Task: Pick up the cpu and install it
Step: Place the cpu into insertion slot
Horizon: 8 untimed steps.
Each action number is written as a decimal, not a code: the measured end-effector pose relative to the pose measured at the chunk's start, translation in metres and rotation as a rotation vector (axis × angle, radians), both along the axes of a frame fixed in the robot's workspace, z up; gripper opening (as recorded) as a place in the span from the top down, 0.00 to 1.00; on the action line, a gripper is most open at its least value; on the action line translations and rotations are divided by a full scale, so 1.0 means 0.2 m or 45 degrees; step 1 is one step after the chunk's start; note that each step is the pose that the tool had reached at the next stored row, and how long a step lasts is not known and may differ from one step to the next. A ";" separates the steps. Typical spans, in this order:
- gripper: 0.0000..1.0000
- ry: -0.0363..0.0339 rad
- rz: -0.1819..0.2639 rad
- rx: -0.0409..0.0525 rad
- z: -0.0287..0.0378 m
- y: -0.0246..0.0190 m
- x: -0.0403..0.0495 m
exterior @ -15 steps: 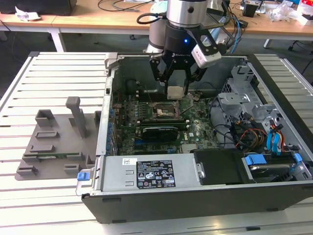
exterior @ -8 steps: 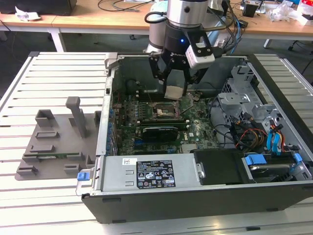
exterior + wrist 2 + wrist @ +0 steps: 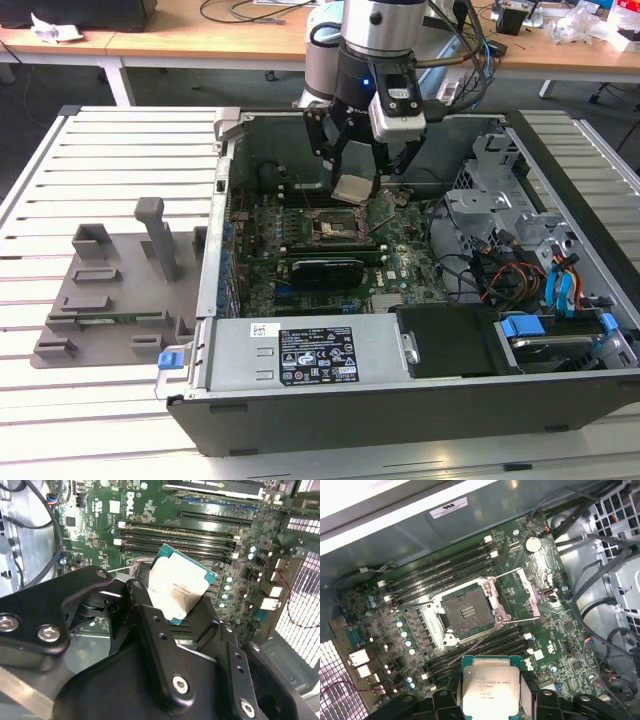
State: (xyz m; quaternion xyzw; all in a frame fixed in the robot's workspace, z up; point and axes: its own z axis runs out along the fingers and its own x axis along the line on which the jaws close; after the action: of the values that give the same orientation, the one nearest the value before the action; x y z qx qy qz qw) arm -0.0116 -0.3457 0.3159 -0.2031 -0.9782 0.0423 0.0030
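The cpu (image 3: 353, 188) (image 3: 176, 586) (image 3: 491, 687), a flat square chip with a pale silver top and green rim, hangs tilted in the air inside the open computer case. My gripper (image 3: 355, 183) (image 3: 172, 605) (image 3: 491, 700) is shut on it, one black finger (image 3: 142, 602) on each side edge. The black socket (image 3: 330, 222) (image 3: 466, 612) on the green motherboard lies open below the chip, its metal bracket (image 3: 530, 592) swung aside. In the exterior view the chip hovers just above and behind the socket.
The computer case (image 3: 400, 400) lies open on a slatted white table. A grey fixture plate (image 3: 110, 290) with upright posts sits at the exterior view's left. Memory slots (image 3: 445, 572), cables (image 3: 520, 270) and a drive cage (image 3: 490, 190) surround the socket area.
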 end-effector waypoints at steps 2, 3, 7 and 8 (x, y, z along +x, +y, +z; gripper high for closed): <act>0.45 0.0000 -0.086 -0.001 0.000 0.000 0.000; 0.45 0.0000 -0.121 -0.001 0.000 0.000 0.000; 0.45 0.0000 -0.219 -0.001 -0.001 0.000 0.000; 0.45 0.0000 -0.246 -0.001 -0.001 0.000 0.000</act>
State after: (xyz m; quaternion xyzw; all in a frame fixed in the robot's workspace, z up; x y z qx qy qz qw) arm -0.0116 -0.3457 0.3157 -0.2963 -0.9541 0.0423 0.0070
